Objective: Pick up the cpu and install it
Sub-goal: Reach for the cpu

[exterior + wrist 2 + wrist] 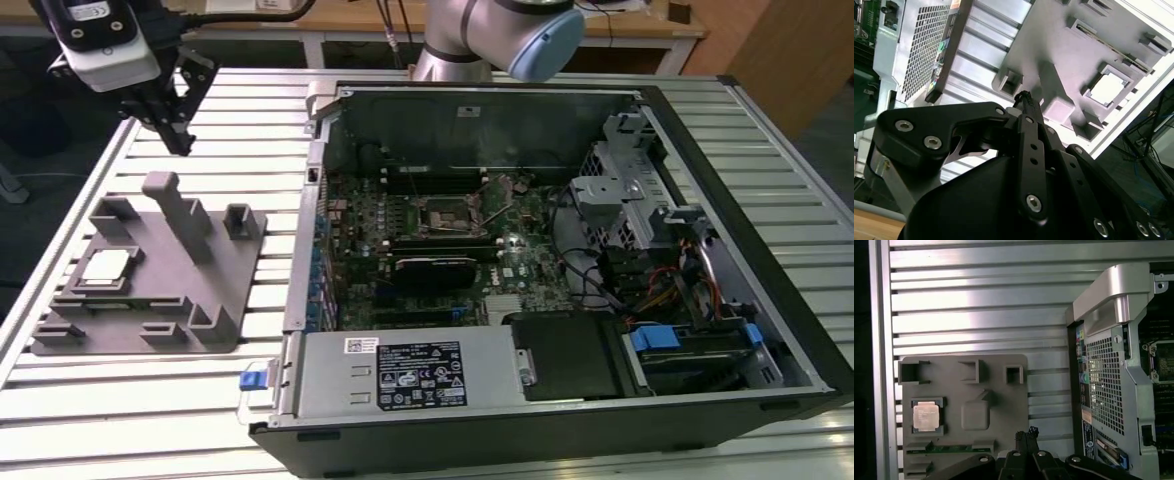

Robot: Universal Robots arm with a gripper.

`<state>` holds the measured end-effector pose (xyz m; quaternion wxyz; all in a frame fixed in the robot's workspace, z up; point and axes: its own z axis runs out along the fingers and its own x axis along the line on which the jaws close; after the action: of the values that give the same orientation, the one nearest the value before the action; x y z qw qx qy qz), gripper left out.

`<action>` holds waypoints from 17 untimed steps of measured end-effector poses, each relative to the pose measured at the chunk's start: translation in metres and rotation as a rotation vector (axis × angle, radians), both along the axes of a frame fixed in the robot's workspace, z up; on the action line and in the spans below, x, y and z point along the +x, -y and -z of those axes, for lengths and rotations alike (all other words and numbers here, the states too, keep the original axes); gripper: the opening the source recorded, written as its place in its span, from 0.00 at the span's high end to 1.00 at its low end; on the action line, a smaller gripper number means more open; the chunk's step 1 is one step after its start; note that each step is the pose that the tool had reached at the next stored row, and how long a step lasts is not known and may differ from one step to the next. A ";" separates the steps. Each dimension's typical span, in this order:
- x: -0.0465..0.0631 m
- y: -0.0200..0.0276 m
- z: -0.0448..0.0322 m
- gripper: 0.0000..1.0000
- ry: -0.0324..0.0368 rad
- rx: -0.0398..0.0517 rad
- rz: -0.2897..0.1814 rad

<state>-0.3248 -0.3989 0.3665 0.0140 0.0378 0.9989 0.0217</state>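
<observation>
The cpu (107, 268), a small pale silver square, lies flat in a recess of the grey fixture (200, 300) on the exterior view's left. Both wrist views show it there too, as the cpu (925, 416) and the cpu (1107, 89). My gripper (176, 148) hangs above the right edge of the fixture, well apart from the cpu. Its black fingers meet at the tip with nothing between them, as the gripper (1024, 95) and the gripper (1029, 432) also show.
An open computer case (561, 400) fills the middle and the exterior view's right, with the black socket frame (447, 215) on its motherboard. A tall post (167, 210) rises from the fixture. The table is slatted aluminium (254, 110).
</observation>
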 end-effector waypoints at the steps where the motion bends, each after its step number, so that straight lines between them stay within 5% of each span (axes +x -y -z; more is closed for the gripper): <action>1: -0.002 0.0000 0.0004 0.89 0.0000 0.0000 0.000; 17: -0.026 0.0000 0.0072 0.89 0.0000 0.0000 0.000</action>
<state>-0.3505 -0.3989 0.3594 0.0140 0.0379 0.9989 0.0217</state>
